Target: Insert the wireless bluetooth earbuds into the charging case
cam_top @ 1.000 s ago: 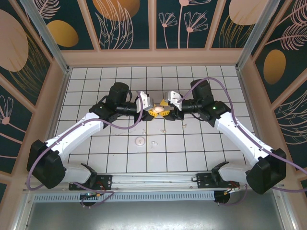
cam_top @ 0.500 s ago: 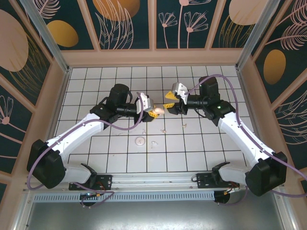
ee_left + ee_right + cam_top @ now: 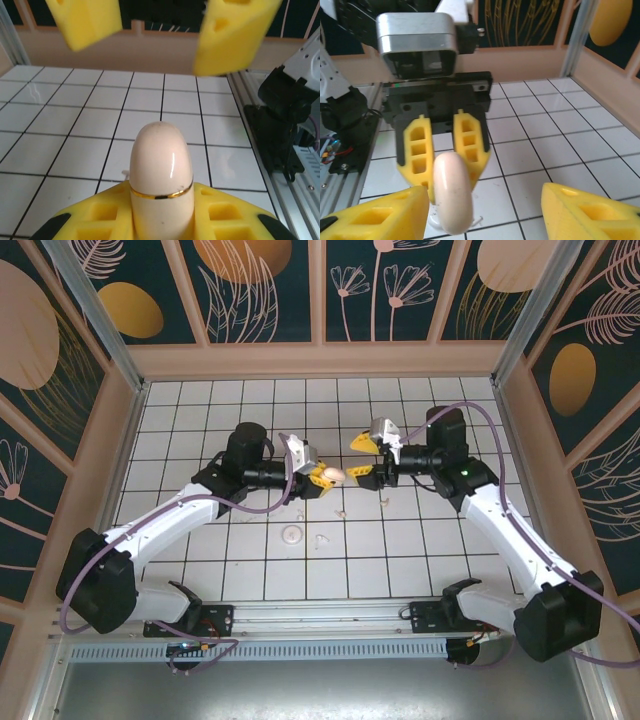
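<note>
My left tool (image 3: 320,475) clamps the charging case (image 3: 335,476), long axis pointing at my open right tool (image 3: 364,461), seemingly just apart.

Glossy plastic charging case (image 3: 161,167), glossy white tiles (image 3: 65,150)

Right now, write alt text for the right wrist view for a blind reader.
The left claw grips the pale pink charging case above the white tiled table. The right claw stands open in the foreground, its yellow fingers either side of the case.
</note>
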